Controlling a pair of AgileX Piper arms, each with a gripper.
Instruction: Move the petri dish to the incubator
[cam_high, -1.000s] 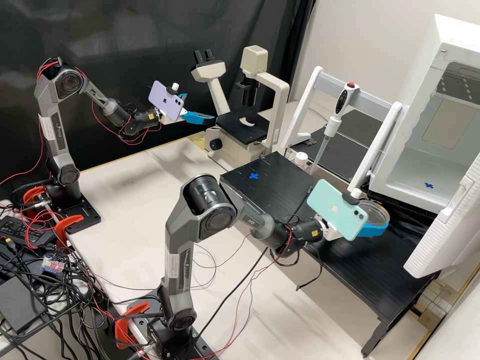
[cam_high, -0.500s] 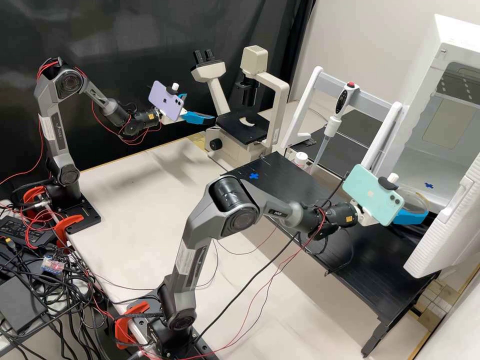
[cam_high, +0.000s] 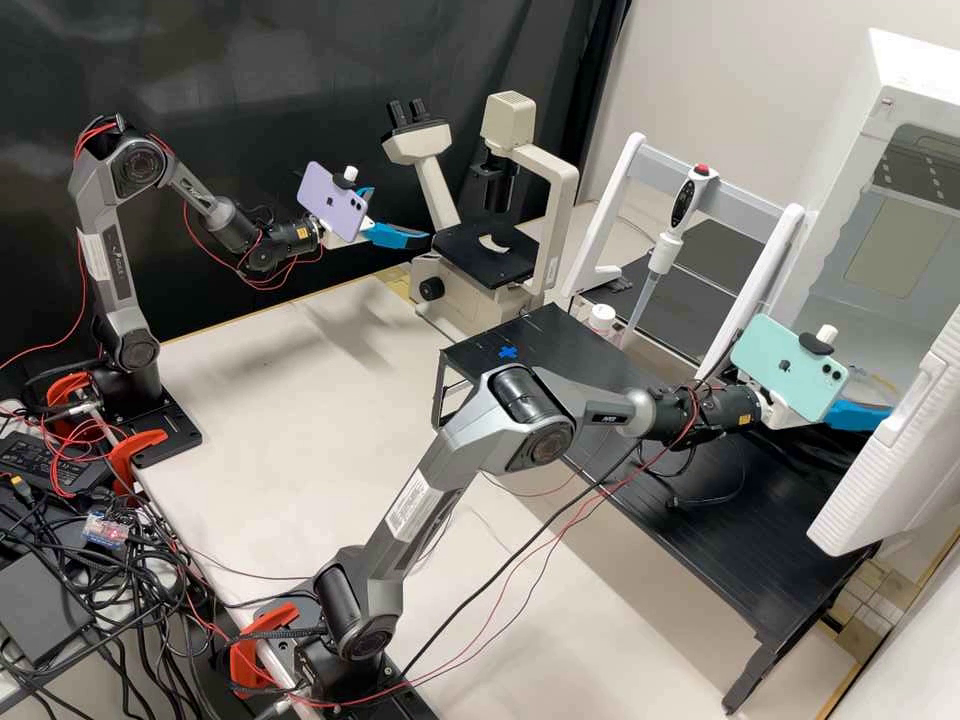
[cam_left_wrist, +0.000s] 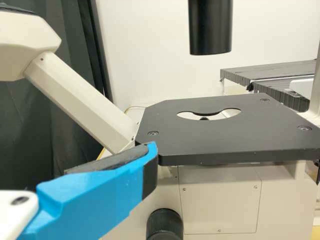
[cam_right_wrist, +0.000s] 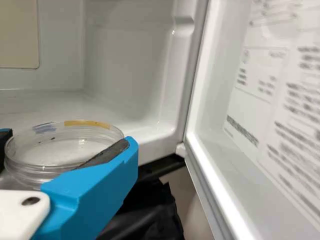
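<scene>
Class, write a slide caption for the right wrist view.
Clear petri dish held in blue jaws at the mouth of the open incubator.

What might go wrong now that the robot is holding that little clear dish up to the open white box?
The petri dish could slip: the right gripper pinches it only by its sides, with nothing under it but the drop in front of the box.

The dish or gripper might knock the front edge of the incubator if it goes in too low.

The open door stands close beside the gripper, so a sideways drift could bump it.
</scene>
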